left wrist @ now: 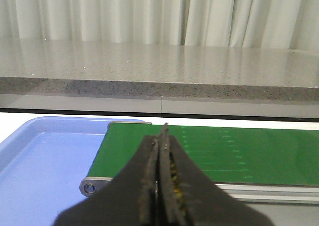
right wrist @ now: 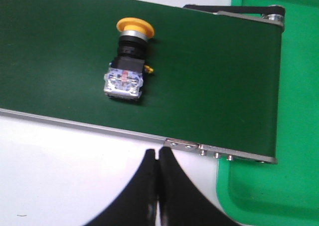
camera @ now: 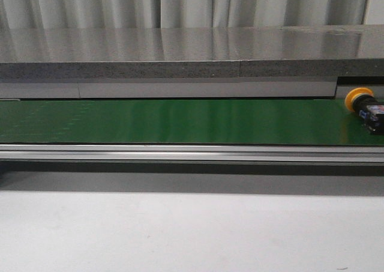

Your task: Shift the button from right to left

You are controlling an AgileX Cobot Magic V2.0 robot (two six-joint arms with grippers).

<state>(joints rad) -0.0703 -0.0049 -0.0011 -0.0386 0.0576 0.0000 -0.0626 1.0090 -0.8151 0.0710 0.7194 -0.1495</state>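
On the green belt, at its far right end, the button lies on its side, while the left gripper and right gripper hang pinched together, empty.

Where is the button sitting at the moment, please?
The button lies on its side at the far right of the green belt in the front view, near the belt's right end beside the green tray.
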